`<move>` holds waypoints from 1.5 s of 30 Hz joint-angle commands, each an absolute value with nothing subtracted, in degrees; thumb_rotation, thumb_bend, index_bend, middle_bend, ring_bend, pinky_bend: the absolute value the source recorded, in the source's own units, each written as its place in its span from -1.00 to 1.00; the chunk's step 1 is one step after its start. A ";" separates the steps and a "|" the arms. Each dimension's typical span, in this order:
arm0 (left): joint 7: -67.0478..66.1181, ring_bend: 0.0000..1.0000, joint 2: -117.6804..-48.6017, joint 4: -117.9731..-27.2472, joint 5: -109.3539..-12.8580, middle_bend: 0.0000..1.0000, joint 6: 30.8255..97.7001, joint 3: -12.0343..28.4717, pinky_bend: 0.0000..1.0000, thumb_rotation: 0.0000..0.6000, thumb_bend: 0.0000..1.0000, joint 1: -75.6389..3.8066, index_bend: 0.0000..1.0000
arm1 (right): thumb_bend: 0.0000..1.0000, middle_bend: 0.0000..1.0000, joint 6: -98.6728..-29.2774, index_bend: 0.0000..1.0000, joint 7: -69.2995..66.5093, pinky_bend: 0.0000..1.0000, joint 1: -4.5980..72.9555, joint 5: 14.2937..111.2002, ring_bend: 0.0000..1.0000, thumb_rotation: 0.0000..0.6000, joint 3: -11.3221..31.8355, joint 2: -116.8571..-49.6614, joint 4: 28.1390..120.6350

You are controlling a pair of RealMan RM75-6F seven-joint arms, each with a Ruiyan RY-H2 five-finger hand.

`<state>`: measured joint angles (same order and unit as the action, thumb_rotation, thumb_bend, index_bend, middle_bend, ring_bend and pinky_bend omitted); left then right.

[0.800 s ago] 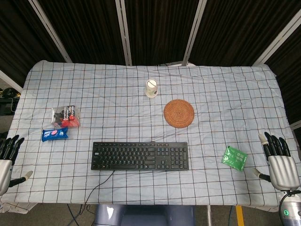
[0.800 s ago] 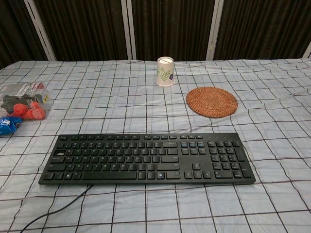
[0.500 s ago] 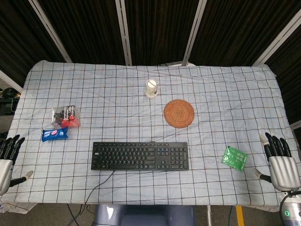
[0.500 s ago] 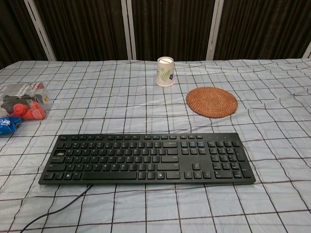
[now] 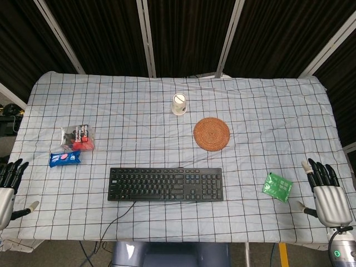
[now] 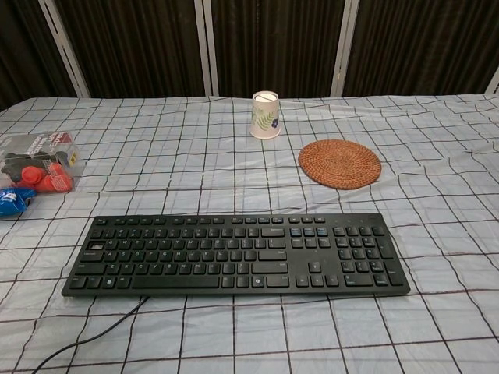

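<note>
At the left near corner of the checked-cloth table (image 5: 139,100), left hand (image 5: 6,189) hangs just off the edge, fingers straight and apart, grasping nothing. No shift from the earlier frames that I can make out. Nearest thing to it: flat blue plastic packet (image 5: 64,158), near the left edge, apart from the hand.

Just behind the blue packet, touching or nearly so: clear plastic pack (image 5: 78,137). Contents are red and black pieces, seen best in the chest view; what they are, cannot tell.

Centre, toward the near edge: black computer keyboard (image 5: 165,184), cable trailing off the near edge.

Toward the far edge, centre: white paper cup with a leaf print (image 5: 179,104), upside down. Base looks pale from above; whether anything is under it, cannot tell.

Right of the cup and nearer: round woven rattan coaster (image 5: 211,134), nothing on it.

Right side, toward the near edge: small green foil packet (image 5: 277,186), lying flat.

Right near corner: right hand (image 5: 327,196), released, fingers spread, holding nothing. Change noted: it has slid slightly back toward the near edge since the earlier frames. Judgement: nothing contacted yet; the green packet sits untouched, near but clear of the fingertips
</note>
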<state>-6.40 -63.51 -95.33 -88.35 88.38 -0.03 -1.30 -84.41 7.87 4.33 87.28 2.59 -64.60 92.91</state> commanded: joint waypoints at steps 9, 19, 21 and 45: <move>-6.83 -1.00 -63.68 -95.43 -87.95 -1.00 88.66 0.22 -1.00 1.00 -0.80 -1.06 -1.00 | -0.63 -0.97 -75.28 -0.92 4.35 -1.00 8.24 93.15 -1.00 1.00 -2.47 -62.15 98.71; -6.86 -1.00 -63.76 -95.30 -87.74 -1.00 88.63 0.39 -1.00 1.00 -0.80 -1.02 -1.00 | -0.52 -0.86 -67.03 -0.90 13.74 -1.00 12.23 91.51 -1.00 1.00 -2.69 -67.60 102.23; -6.85 -1.00 -63.76 -95.32 -87.76 -1.00 88.58 0.39 -1.00 1.00 -0.81 -1.04 -1.00 | -0.48 -0.74 -65.77 -0.88 16.07 -1.00 12.77 90.90 -0.99 1.00 -2.78 -68.80 102.32; -6.60 -1.00 -63.77 -95.33 -87.69 -1.00 87.63 0.48 -1.00 1.00 -0.81 -1.56 -1.00 | 0.54 0.32 -64.69 -0.47 29.78 -0.14 14.99 87.74 0.08 1.00 -1.82 -81.79 99.66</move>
